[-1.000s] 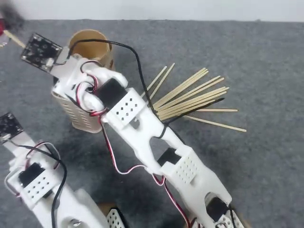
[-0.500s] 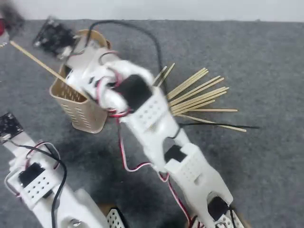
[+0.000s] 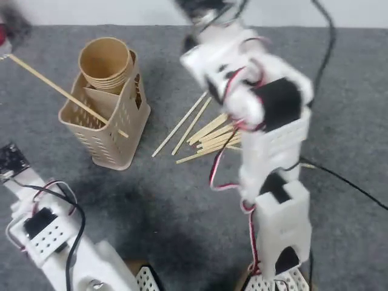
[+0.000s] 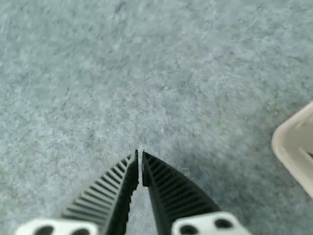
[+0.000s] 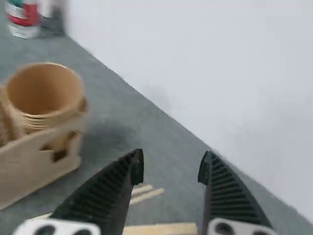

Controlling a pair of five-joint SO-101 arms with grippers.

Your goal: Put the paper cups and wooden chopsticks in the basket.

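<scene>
A stack of brown paper cups (image 3: 107,60) stands inside the beige slotted basket (image 3: 115,136) at the back left of the grey mat. One wooden chopstick (image 3: 57,89) leans out of the basket toward the far left. Several more chopsticks (image 3: 203,134) lie loose on the mat to the basket's right. My right gripper (image 5: 168,169) is open with nothing in it, raised above the chopstick pile; the cups (image 5: 43,93) and the basket (image 5: 34,164) lie off to its side. My left gripper (image 4: 140,155) is shut, close over bare mat, with the basket's corner (image 4: 296,147) nearby.
The right arm (image 3: 267,121) rises tall over the mat's middle right, its black cable (image 3: 345,182) trailing across the mat. The left arm (image 3: 42,224) sits at the front left. A red-and-white can (image 5: 23,17) stands by the wall at the far left.
The right arm left the chopstick leaning in the basket, then swung up and to the right, away from it. The loose chopsticks have not shifted. The left arm stayed put.
</scene>
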